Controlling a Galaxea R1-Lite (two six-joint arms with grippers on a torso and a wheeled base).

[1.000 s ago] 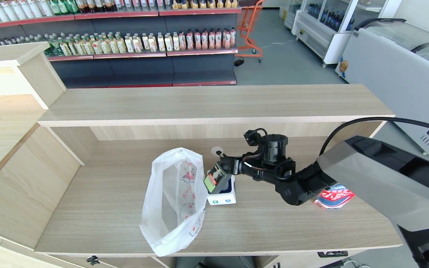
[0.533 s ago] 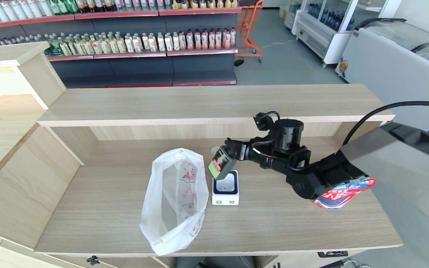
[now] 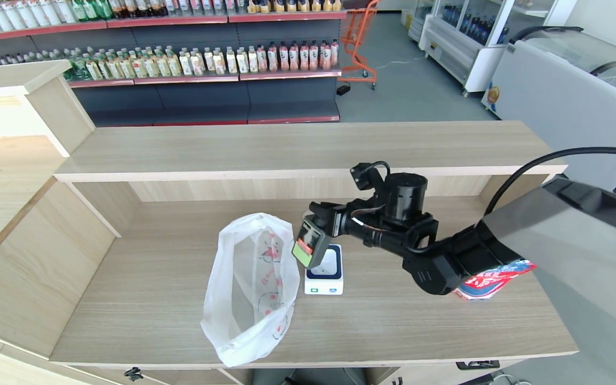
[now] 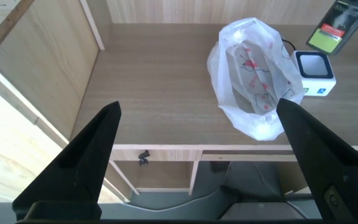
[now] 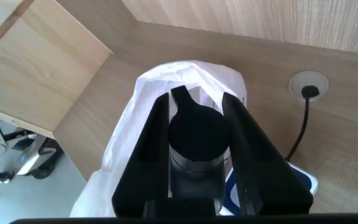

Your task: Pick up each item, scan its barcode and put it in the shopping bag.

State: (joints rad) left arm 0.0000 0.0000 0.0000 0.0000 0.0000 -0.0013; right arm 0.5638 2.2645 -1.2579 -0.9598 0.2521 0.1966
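Checkout counter, head view with both wrist views. The right gripper (image 3: 318, 231) is closed on a small dark container (image 3: 308, 247) with a red and green label, gripping it on two opposite sides and tilted. The container hangs clear of the wooden counter (image 3: 142, 299), just beside the upper rim of the shopping bag (image 3: 252, 289) and over the bag-side corner of the scanner (image 3: 325, 278).

In the right wrist view the two fingers (image 5: 157, 143) of the right gripper (image 5: 196, 102) bracket the container (image 5: 197, 143), with the white bag (image 5: 135, 130) spread beneath it and a corner of the scanner (image 5: 303, 182) to one side. A black cable (image 5: 300, 134) runs from a round port (image 5: 309, 86) in the counter toward the scanner.

The bag stands open on the counter, its mouth turned upward; a pink-red print shows on the thin plastic. The scanner is a white box with a blue top, touching or nearly touching the bag's side.

A red, white and blue snack packet (image 3: 487, 279) lies flat on the counter, partly behind the right arm and well apart from the bag.

In the left wrist view the left gripper (image 4: 199, 106) hangs spread wide and holds nothing, set out past the counter's front edge. The bag (image 4: 257, 81), scanner (image 4: 314, 67) and container (image 4: 333, 26) lie beyond it.

Shelves of bottles (image 3: 206, 61) stand behind the counter.
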